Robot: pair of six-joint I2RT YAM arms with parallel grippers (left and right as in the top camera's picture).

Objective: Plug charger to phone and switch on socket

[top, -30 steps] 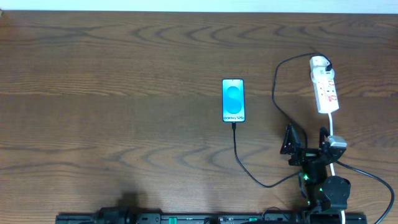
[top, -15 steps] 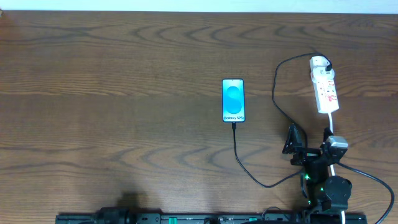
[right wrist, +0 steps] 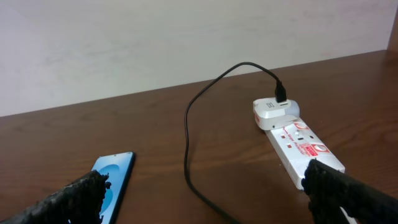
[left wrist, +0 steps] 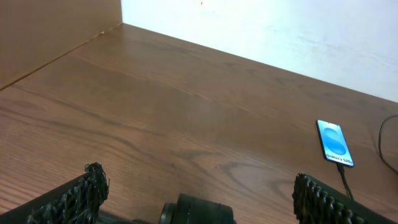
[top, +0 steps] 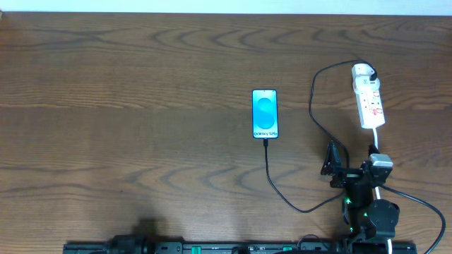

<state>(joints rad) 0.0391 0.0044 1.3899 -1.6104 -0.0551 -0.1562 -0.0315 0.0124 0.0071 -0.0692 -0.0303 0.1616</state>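
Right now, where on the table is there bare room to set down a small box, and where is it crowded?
Bare: the brown wooden table left of the slim blue-screened phone, and the gap between that phone and the thin black charger cable loop. Crowded: the right side, where cable, narrow white power strip and the open right tool sit close.

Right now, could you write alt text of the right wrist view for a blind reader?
A white power strip lies on a wooden table at right, a black charger cable looping from the adapter at its far end toward the camera. A blue-screened phone lies at lower left; the open right gripper frames the bottom edge.
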